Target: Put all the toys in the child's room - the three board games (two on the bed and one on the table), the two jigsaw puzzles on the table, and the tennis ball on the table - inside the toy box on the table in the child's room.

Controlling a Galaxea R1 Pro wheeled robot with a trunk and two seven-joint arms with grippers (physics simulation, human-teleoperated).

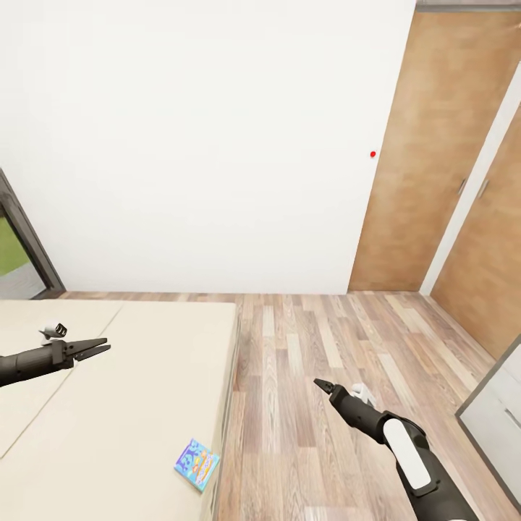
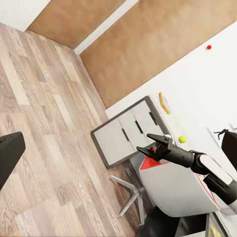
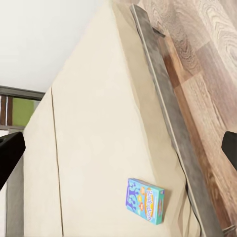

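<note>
Head view — flat blue board game point(image 1: 197, 464), smooth beige bed point(image 1: 130, 405)

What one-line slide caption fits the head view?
Both grippers, left and right, hover empty as a blue-cyan board game lies near the bed edge.

board game point(image 1: 196, 464) on bed point(image 1: 130, 391), near edge

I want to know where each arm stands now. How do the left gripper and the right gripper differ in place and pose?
The left gripper hangs over the beige bed; the right gripper hangs over the wood floor. The left gripper points toward the right side of the head view, while the right gripper points up and to the left. The blue board game lies between them, near the bed's edge. Both grippers are dark, look open, and hold nothing.
</note>
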